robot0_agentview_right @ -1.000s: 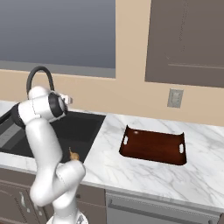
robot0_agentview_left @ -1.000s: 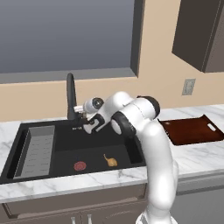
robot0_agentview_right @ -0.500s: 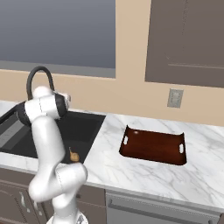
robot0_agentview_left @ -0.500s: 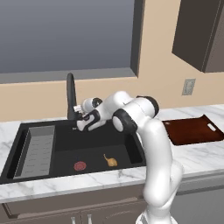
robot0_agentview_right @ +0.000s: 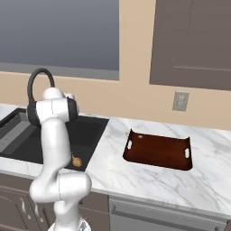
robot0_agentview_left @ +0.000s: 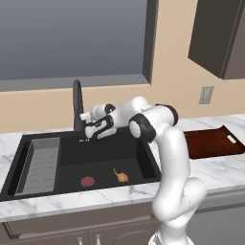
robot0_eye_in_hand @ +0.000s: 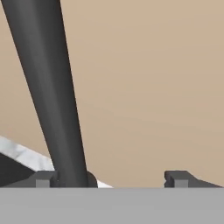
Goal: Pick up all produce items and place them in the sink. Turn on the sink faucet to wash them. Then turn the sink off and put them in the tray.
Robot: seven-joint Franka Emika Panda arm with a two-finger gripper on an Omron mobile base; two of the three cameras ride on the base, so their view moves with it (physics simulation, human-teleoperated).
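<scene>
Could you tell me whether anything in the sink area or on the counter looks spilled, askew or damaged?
Nothing stands out. The onion lies intact on the sink floor near the red produce item, the tray sits flat on the counter, and no spill is visible.

A grey window point(robot0_agentview_left: 72, 40) is set in the tan wall point(robot0_agentview_right: 135, 97); right of it hang dark cabinets point(robot0_agentview_right: 194, 43), an outlet point(robot0_agentview_right: 181, 101) below.

glossy white rounded arm segments, dark grey joint bands, small dark end effector point(robot0_agentview_left: 87, 134) fingertips
</scene>
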